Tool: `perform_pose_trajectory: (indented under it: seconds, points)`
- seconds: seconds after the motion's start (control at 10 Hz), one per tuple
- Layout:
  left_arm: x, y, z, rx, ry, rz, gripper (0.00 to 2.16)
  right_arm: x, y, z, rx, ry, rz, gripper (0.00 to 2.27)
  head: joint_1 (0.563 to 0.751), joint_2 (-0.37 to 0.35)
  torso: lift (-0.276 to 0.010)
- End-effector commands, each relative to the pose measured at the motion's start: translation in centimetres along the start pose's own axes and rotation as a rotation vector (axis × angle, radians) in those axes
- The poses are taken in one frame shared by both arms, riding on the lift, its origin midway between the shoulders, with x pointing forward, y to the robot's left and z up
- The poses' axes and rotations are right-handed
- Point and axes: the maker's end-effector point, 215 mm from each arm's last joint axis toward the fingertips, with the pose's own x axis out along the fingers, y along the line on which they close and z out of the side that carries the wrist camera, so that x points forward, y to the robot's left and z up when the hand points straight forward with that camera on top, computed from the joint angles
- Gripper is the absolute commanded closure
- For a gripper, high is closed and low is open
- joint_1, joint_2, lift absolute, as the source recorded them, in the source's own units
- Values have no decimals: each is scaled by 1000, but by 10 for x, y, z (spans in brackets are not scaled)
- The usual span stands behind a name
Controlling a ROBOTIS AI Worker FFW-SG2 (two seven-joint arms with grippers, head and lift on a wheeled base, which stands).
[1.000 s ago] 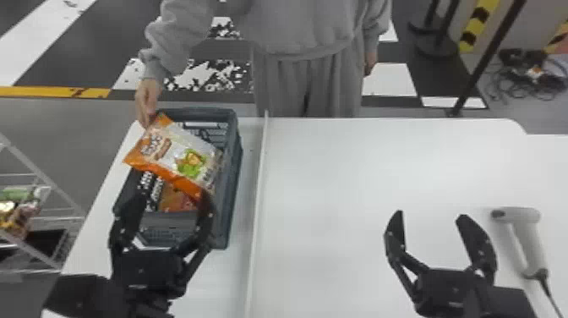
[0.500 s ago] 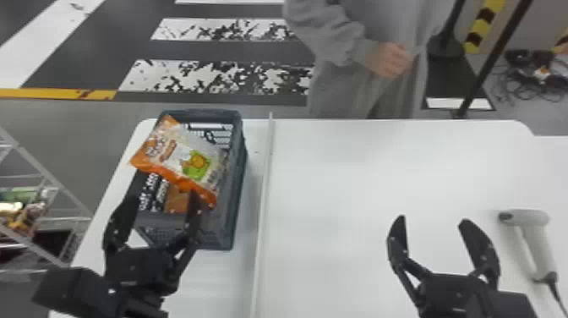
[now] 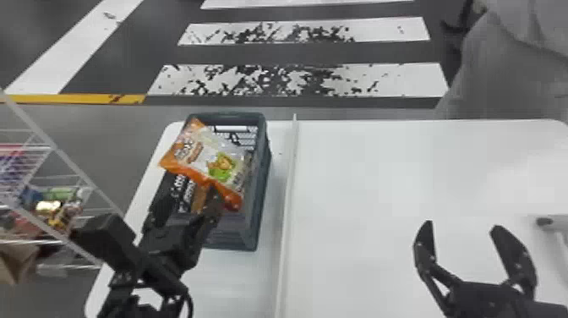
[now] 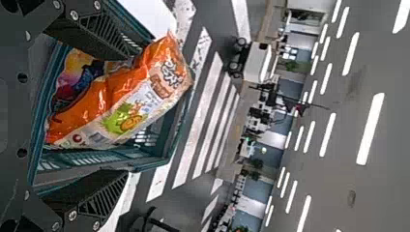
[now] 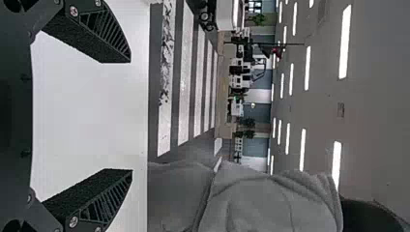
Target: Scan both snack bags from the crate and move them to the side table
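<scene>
In the head view, an orange and white snack bag (image 3: 211,158) lies slanted across the top of the dark crate (image 3: 263,169); another bag (image 3: 198,198) is partly visible beneath it. My left gripper (image 3: 190,205) hangs open over the crate's near end, close to the upper bag's lower corner. In the left wrist view, the upper bag (image 4: 125,104) rests in the crate ahead of the open left gripper (image 4: 128,116), with a colourful second bag (image 4: 75,72) partly covered. My right gripper (image 3: 462,226) is open and empty above the table; its fingers stand wide apart in the right wrist view (image 5: 130,116).
The white table (image 3: 380,182) carries a raised strip (image 3: 289,190) just right of the crate. Part of a scanner (image 3: 547,222) lies at the right edge. A wire rack (image 3: 63,182) with goods stands left of the table. A person in grey is at the upper right.
The person has withdrawn from the crate and shifted right. The left gripper has edged nearer to the upper bag, its arm turning slightly. The right gripper looks almost unmoved, still open.
</scene>
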Motion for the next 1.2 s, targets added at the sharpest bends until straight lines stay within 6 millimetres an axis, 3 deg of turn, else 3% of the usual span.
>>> perform_pose_trajectory:
  seconds: [0.0, 0.2, 1.1]
  points:
    - [15, -7, -3, -49, 56, -8, 178, -1, 1, -1, 0, 2, 2, 120, 695, 130, -75]
    - [25, -9, -1, -105, 80, -5, 191, -2, 0, -1, 0, 4, 1, 120, 695, 116, -75]
    - [56, 27, 1, -163, 139, 151, 191, -2, -1, -7, -18, 25, 15, 120, 695, 151, -75]
